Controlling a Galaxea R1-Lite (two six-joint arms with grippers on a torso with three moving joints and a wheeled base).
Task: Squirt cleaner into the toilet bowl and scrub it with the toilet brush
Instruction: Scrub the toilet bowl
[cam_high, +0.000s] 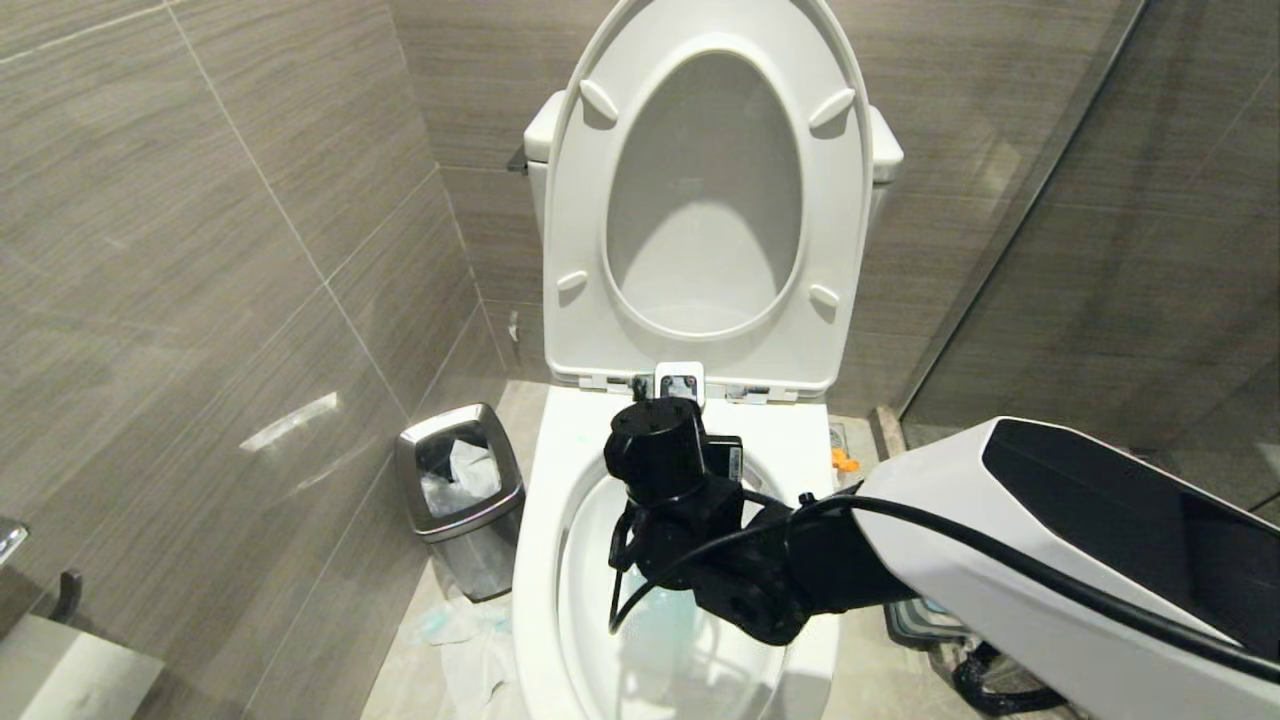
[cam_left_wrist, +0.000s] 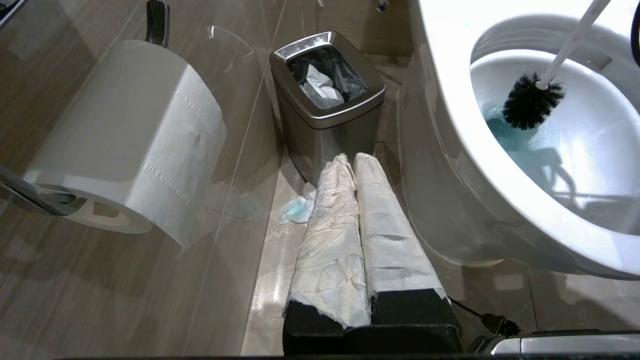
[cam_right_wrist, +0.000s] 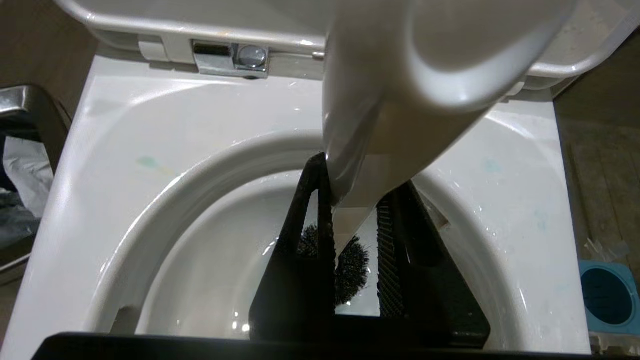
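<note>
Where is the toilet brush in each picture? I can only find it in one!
Head view: the white-handled, black-bristled toilet brush is hidden behind the right gripper's black wrist.
Left wrist view: its bristle head is upper right, in blue water.
Right wrist view: handle centre, clamped between the black fingers.
Shared landmark: the glossy white ceramic toilet bowl.

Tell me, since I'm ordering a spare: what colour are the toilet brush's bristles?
Black bristles, clearest in the left wrist view.
</note>
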